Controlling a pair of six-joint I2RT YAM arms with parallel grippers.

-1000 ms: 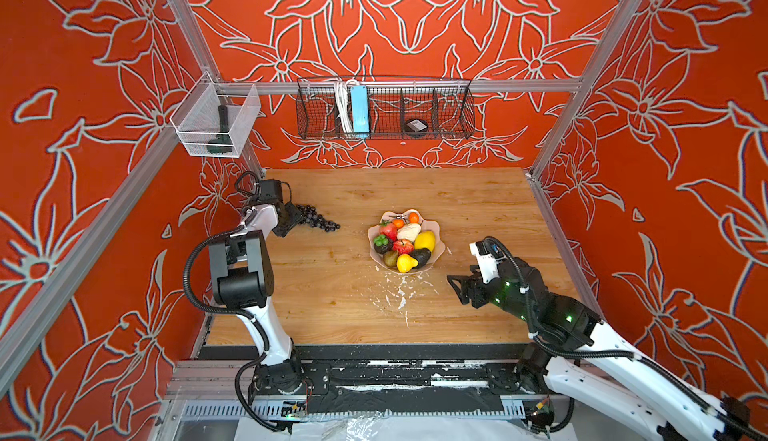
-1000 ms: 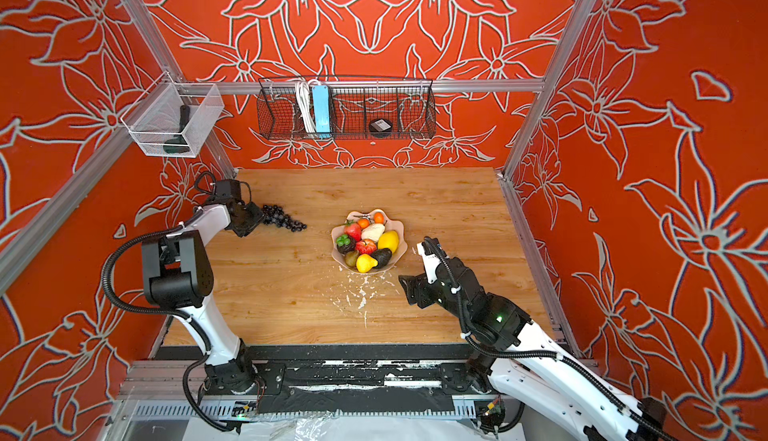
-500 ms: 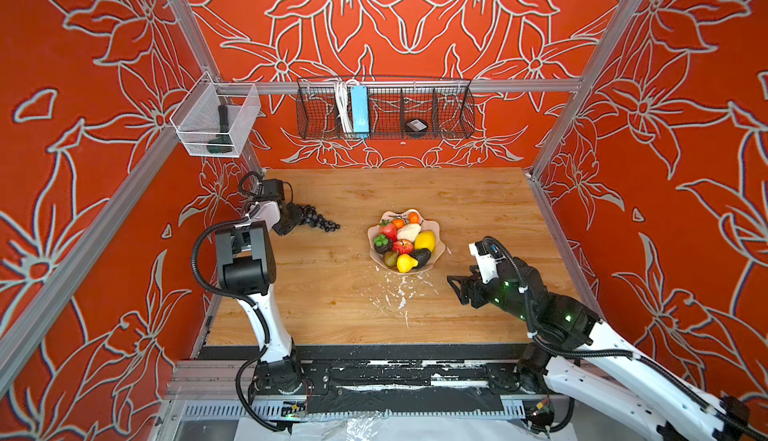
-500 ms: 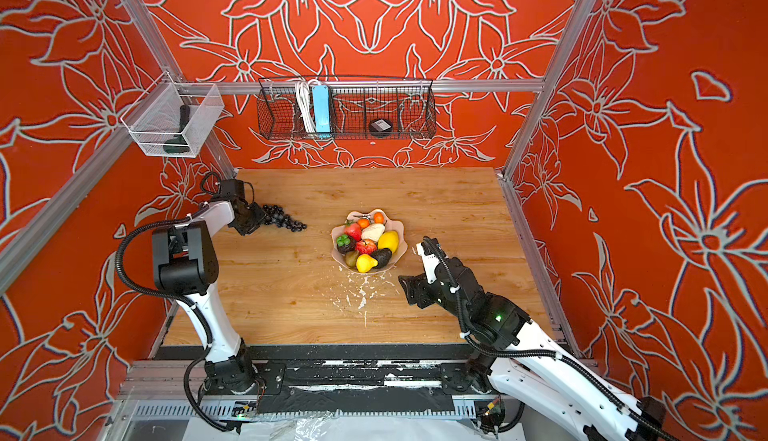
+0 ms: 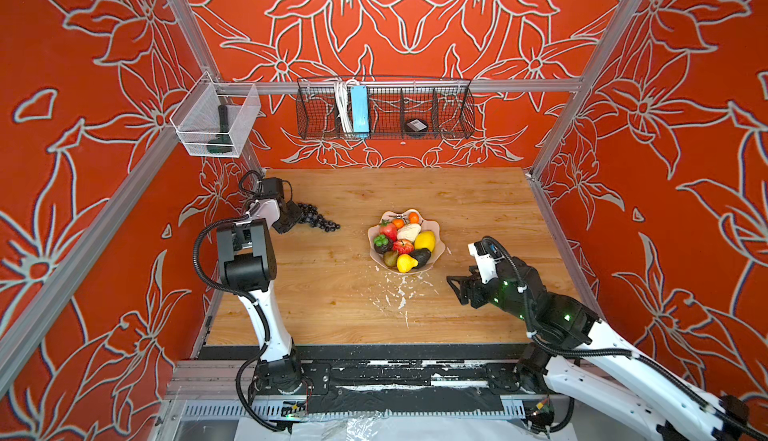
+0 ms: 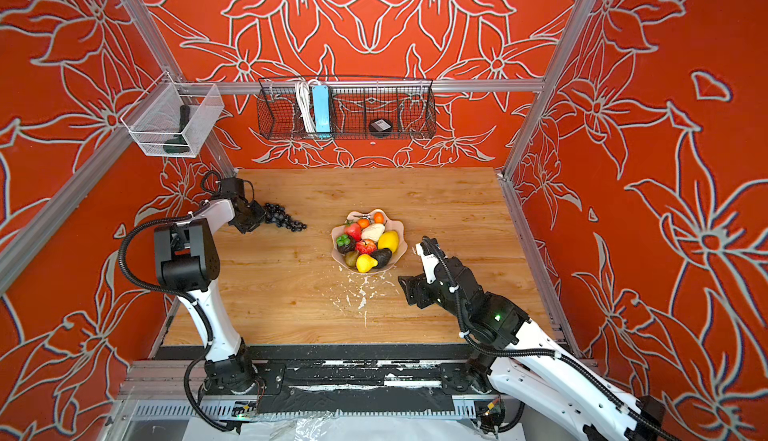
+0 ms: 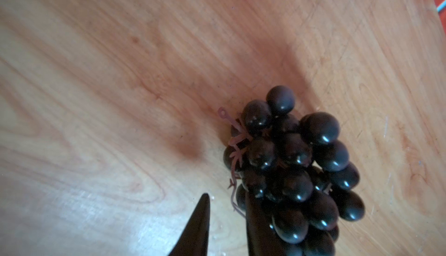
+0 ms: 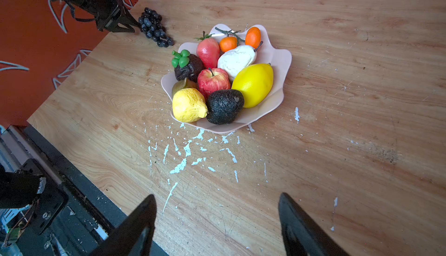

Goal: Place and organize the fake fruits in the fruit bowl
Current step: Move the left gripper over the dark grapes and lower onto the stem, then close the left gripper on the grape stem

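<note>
I see a wooden desk (image 5: pixel 478 210) with white flecks (image 5: pixel 399 293) scattered toward the middle of its front edge. Above the back edge, a black wire basket (image 5: pixel 453 110) on the red floral wall (image 5: pixel 415 23) holds a white cable (image 5: pixel 343 106), a blue strip (image 5: pixel 359 108) and a small black puck (image 5: pixel 415 126). Over the back left corner, a white mesh box (image 5: pixel 195 121) holds a dark tool (image 5: pixel 221 127).

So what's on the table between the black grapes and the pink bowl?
Nothing: between the grape bunch and the fruit bowl lies only bare wooden table, as both top views and the right wrist view show.
</note>
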